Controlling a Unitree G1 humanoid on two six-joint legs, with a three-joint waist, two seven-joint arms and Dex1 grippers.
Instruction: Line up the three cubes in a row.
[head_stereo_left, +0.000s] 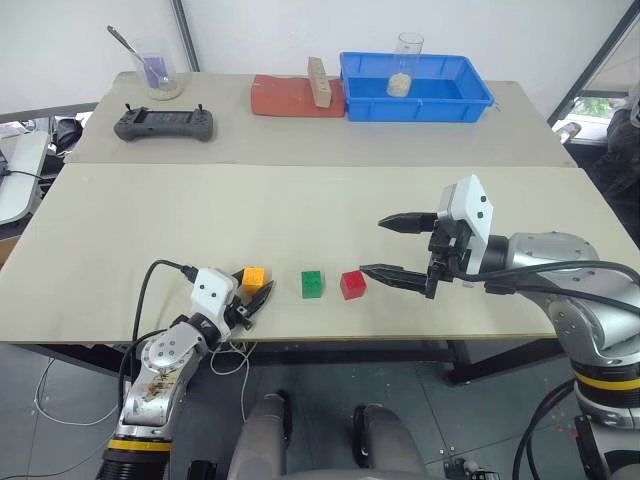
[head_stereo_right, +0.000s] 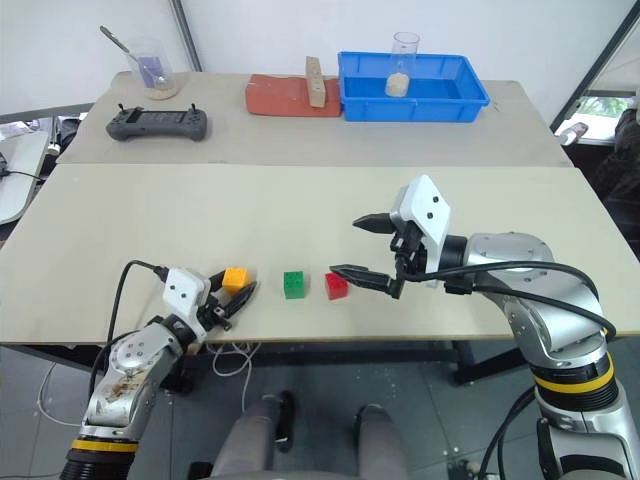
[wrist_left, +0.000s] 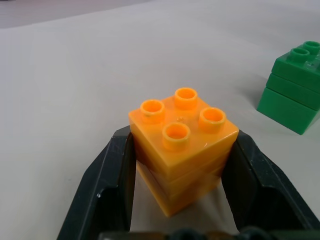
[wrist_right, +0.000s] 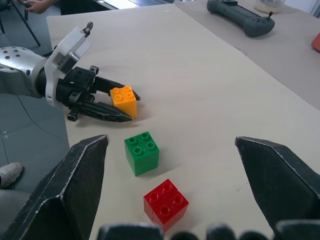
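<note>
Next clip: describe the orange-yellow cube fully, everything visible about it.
The orange-yellow cube looks like glossy plastic, built of stacked layers with four round hollow studs on top. It stands upright on the tan table near the front edge, leftmost of a rough row with the green cube and red cube, apart from both. The left gripper brackets it, one black finger against each side.

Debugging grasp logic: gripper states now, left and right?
Left gripper: shut on the orange-yellow cube.
Right gripper: open, holding nothing, beside the red cube.
</note>
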